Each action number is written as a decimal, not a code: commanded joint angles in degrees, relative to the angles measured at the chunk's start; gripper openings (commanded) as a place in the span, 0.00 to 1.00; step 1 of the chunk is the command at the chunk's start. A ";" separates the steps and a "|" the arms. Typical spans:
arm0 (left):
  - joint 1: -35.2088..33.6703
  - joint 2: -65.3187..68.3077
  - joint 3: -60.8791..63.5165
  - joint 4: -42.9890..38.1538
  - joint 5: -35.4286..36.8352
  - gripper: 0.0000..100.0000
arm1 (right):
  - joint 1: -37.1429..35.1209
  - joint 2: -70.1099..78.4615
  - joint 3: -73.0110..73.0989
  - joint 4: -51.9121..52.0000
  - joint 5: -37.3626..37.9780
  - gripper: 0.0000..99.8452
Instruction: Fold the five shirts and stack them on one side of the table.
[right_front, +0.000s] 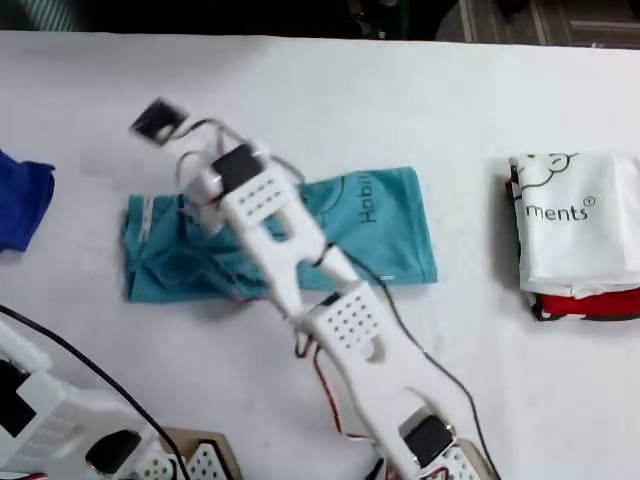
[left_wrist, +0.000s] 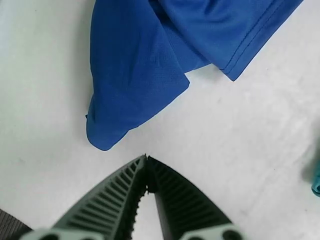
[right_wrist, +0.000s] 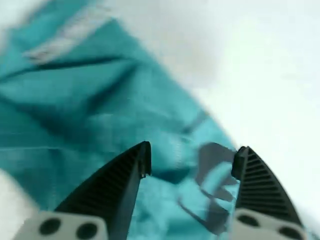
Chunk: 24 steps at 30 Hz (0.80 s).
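1. Right gripper (right_wrist: 195, 155): jaws spread wide, over the teal shirt (right_front: 385, 225) (partly folded, mid-table).
2. Left gripper (left_wrist: 146, 160): jaws pressed together, empty, near the crumpled blue shirt (left_wrist: 140, 70).
3. Folded shirt stack (right_front: 575, 240): white on top, well apart from both.

1. Four shirts can be counted on one desk (right_front: 420, 90).
2. Two lie singly: one teal shirt (right_front: 385, 225) and one blue shirt (right_front: 20, 210).
3. Two sit in one stack: one white shirt (right_front: 575, 230) over one red shirt (right_front: 590, 302); whether more lie between them cannot be told.
4. Two arms: one right arm (right_front: 350, 325) and one left arm (right_front: 50, 415).
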 joint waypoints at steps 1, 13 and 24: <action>0.04 -2.68 -2.02 -0.18 -0.53 0.03 | -4.44 -2.07 -2.81 0.48 -0.09 0.27; -0.22 -2.68 -2.02 0.00 -0.53 0.03 | 3.03 9.89 -3.43 -18.42 0.35 0.27; 0.04 -2.68 -2.02 -0.18 -0.53 0.03 | 0.22 0.13 -7.30 -13.58 0.35 0.27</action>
